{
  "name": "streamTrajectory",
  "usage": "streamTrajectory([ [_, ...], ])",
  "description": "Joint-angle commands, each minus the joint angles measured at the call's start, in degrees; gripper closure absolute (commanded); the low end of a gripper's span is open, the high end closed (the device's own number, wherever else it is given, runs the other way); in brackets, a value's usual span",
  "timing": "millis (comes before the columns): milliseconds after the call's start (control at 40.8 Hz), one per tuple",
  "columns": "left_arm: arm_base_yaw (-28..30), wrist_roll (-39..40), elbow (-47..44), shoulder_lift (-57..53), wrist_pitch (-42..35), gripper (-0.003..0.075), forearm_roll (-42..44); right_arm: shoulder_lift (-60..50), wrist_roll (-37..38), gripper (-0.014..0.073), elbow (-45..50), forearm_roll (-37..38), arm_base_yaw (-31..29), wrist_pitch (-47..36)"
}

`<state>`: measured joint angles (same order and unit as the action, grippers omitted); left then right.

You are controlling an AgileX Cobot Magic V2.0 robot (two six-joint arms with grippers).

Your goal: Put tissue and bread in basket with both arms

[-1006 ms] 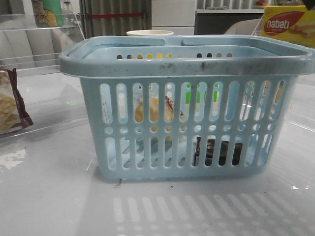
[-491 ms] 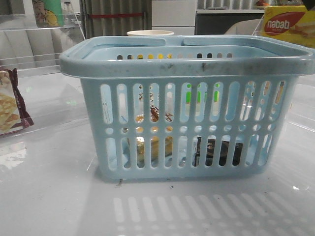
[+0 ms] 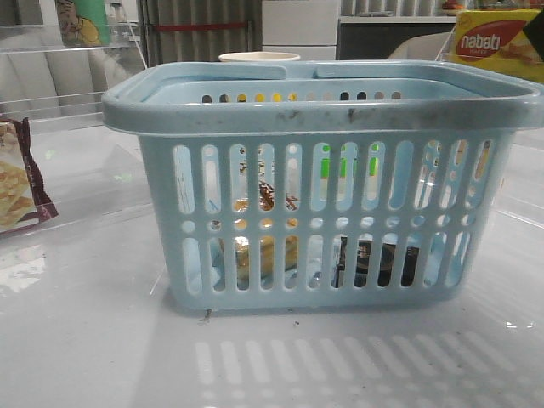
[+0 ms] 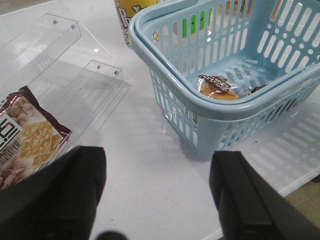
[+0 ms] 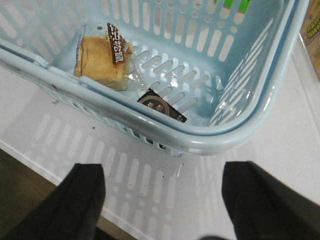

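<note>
The light-blue basket (image 3: 323, 115) stands mid-table; it also shows in the left wrist view (image 4: 225, 107) and the right wrist view (image 5: 165, 127). The bagged bread (image 5: 102, 57) lies on the basket floor, seen through the slots in the front view (image 3: 265, 246) and in the left wrist view (image 4: 217, 89). The dark tissue pack (image 5: 161, 106) lies on the floor beside it, at the right behind the slots (image 3: 378, 263). My left gripper (image 4: 157, 172) is open and empty above the table outside the basket. My right gripper (image 5: 162, 187) is open and empty above the table's front edge.
A maroon-edged cracker packet (image 4: 25, 142) lies at the left, also in the front view (image 3: 19, 174). Clear acrylic stands (image 4: 75, 75) sit beside it. A yellow-and-red nabati box (image 3: 497, 42) is at the back right. A cup (image 3: 259, 58) stands behind the basket.
The bread dropped from mid-height in the basket to its floor about a second ago. Since half a second ago nothing on the table has visibly moved.
</note>
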<state>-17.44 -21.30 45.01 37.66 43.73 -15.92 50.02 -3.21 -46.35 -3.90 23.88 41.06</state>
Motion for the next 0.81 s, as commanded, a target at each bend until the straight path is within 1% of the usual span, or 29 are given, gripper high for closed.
streamTrajectory([
  [0,0.06,0.64,1.57,-0.16,-3.97,0.0318,-1.42,-0.42,-0.39,0.0061,-1.58,-0.24,-0.05,-4.05],
  [98,0.06,0.64,1.57,-0.16,-4.07,0.0421,-1.42,-0.42,-0.39,0.0204,-1.58,-0.24,-0.05,-4.17],
  [196,0.06,0.64,1.57,-0.16,-4.07,0.0514,-1.42,-0.42,-0.39,0.0379,-1.58,-0.24,-0.05,-4.12],
  [319,0.06,0.64,1.57,-0.16,-4.07,0.0606,-1.42,-0.42,-0.39,0.0533,-1.58,0.02,-0.05,-4.17],
  [344,0.06,0.64,1.57,-0.16,-4.07,0.0623,-1.42,-0.42,-0.39,0.0546,-1.58,0.15,-0.05,-4.17],
  [368,0.06,0.64,1.57,-0.16,-3.96,0.0632,-1.42,-0.42,-0.39,0.0535,-1.58,0.41,-0.05,-4.17],
  [785,0.06,0.64,1.57,-0.16,-4.06,0.0629,-1.42,-0.42,-0.39,0.0536,-1.58,0.88,-0.05,-3.88],
])
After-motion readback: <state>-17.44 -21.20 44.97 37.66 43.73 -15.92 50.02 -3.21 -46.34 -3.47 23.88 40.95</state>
